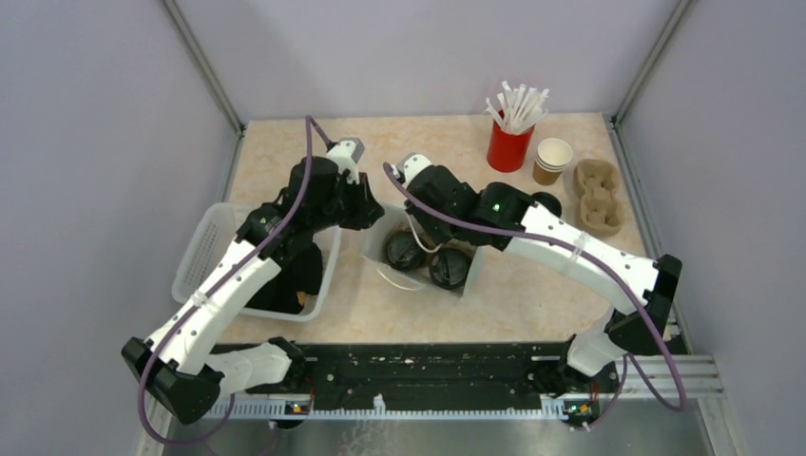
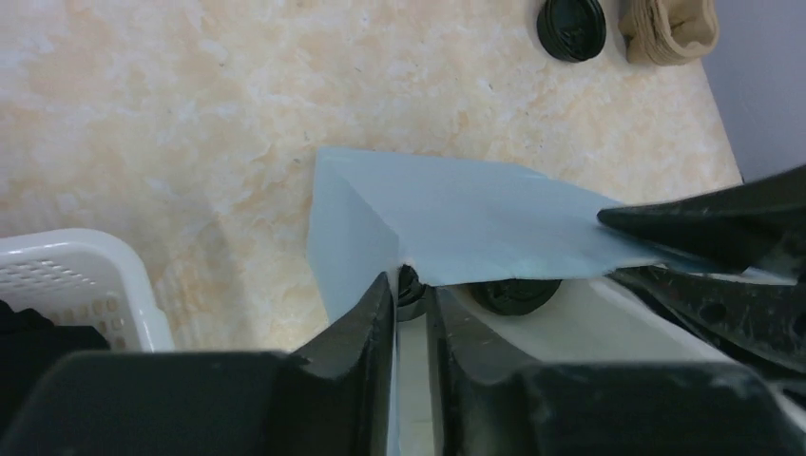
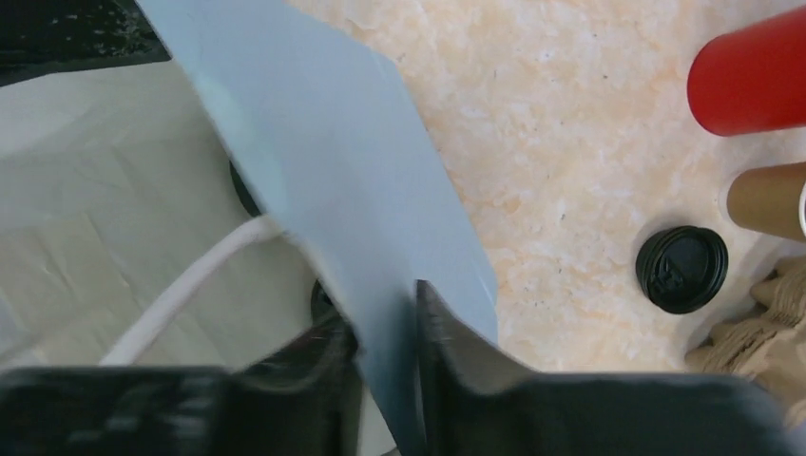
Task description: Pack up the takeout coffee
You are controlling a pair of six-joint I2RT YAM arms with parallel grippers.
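Black-lidded cups (image 1: 406, 250) in bag (image 2: 456, 218), left gripper (image 2: 411, 285), right gripper (image 3: 385, 304) astride rim

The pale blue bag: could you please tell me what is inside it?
Inside the pale blue bag, the top view shows two black-lidded cups and a white cord handle. The cups' bodies and the bag's floor are hidden by the lids and walls.
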